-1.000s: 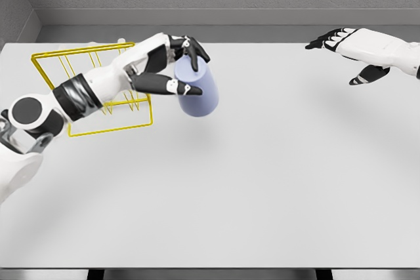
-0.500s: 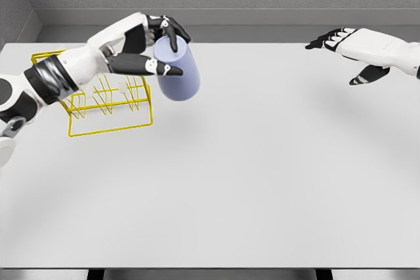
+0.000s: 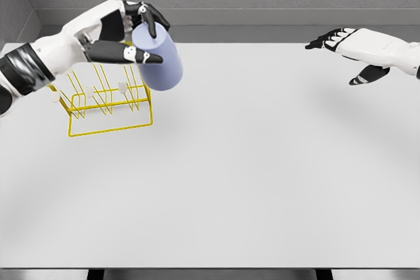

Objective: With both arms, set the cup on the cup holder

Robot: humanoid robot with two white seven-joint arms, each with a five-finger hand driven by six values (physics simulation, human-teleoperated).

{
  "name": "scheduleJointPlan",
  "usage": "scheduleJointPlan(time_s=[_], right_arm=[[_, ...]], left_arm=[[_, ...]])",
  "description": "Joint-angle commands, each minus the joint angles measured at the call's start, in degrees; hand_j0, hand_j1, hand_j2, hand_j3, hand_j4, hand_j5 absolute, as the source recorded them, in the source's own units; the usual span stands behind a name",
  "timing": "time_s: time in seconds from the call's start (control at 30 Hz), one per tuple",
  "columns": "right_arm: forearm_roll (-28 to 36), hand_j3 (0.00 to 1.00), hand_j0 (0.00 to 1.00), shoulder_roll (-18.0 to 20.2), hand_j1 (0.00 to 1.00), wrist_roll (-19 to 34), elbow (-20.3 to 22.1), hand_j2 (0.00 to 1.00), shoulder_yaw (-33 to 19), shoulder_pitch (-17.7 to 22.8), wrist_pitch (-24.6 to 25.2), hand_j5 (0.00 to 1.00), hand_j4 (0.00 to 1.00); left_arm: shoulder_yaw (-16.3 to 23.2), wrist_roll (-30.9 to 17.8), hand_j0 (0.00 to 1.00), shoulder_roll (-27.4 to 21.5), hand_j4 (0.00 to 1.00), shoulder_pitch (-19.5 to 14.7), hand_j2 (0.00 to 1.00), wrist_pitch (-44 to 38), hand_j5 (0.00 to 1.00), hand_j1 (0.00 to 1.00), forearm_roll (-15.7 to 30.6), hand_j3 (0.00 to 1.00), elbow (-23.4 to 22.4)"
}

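Gripping cup [image 3: 157,57] w/ left hand [image 3: 125,34], above yellow rack [image 3: 108,100]

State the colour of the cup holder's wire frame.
Yellow: the cup holder shows best in the head view, at the table's left.

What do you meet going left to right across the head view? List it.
Yellow rack → left hand gripping the blue cup → bare table → right hand, open.

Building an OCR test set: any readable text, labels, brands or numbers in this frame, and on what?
None. The cup in the left hand, the yellow cup holder, the table and the open right hand all show plain surfaces, no print.
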State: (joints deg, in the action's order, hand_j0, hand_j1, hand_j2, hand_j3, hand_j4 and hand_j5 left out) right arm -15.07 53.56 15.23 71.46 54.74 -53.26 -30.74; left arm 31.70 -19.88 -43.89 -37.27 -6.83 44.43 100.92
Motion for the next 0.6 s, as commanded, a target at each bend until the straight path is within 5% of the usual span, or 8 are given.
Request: scheduleJointPlan(time_s=[0.0,0.57], right_arm=[[0.3,1.00,1.00,0.1,1.00,0.0,0.0,1.00,-0.1,0.0,0.1,1.00,1.00],[0.3,1.00,1.00,0.0,1.00,0.0,0.0,1.00,-0.1,0.0,0.2,1.00,1.00]], left_arm=[[-0.1,-0.1,0.24,-1.4,0.24,-0.1,0.24,-0.1,0.24,0.24,1.3,0.24,0.1],[-1.1,-0.3,0.24,-5.9,0.24,-0.2,0.24,-0.1,0.24,0.24,3.7,0.24,0.1]])
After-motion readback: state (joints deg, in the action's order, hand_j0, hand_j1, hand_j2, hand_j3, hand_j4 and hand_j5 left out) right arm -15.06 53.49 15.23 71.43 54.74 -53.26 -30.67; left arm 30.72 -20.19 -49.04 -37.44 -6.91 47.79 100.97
